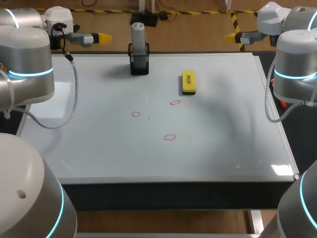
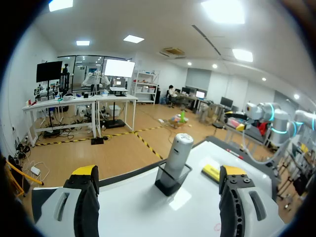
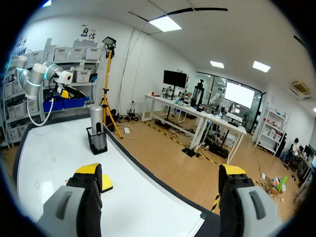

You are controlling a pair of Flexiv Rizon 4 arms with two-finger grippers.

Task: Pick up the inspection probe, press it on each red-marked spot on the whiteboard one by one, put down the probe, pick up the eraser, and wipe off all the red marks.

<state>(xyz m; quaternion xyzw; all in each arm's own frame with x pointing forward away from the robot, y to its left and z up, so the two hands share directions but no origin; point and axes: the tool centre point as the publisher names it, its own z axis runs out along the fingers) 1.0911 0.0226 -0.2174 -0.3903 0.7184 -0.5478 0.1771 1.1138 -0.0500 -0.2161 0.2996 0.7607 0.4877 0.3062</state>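
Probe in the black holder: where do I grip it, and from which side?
Probably the upper silver body of the probe, above the black holder that hides its lower end. It stands upright, so come in level with the left gripper, which is nearer, closing across the round body, then lift straight up.

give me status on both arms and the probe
Left end effector open, right end effector open, both empty. Probe upright in holder. Eraser apart, not blocking.

Left arm [image 1: 27, 64] and right arm [image 1: 297, 64] at far corners, jaws apart.
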